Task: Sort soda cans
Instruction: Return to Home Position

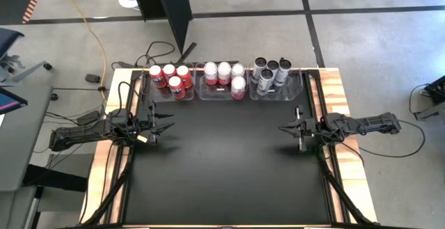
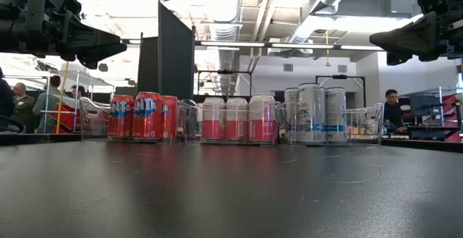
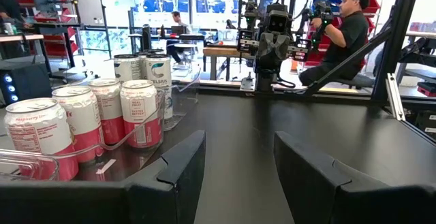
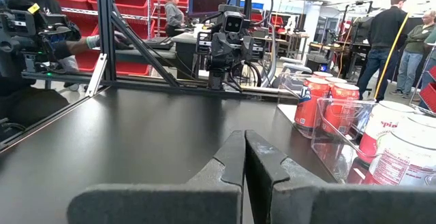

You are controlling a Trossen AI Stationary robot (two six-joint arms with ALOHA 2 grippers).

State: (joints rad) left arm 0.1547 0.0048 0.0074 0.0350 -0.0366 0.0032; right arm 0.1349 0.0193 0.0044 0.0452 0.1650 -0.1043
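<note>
Hovering over the table's two sides, we judge the sorting done and the arms about at home.
Our left gripper point(image 1: 169, 125) holds its dark fingers part open on nothing; our right gripper point(image 1: 284, 128) presses its fingers together, empty. Both forearms lie level, pointing inward over the black tabletop point(image 1: 222, 180), well apart from the cans. At the far edge, three clear plastic bins point(image 1: 299, 90) hold red cylindrical cans point(image 1: 169, 70) on the left, pink-and-white cans point(image 1: 224, 69) in the middle and grey-silver cans point(image 1: 272, 67) on the right. Next needs only settling, no grasp.

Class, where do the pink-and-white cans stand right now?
High view: the pink-and-white cans stand in the middle clear bin at the table's top edge, red cans to their left, grey cans to their right.
</note>
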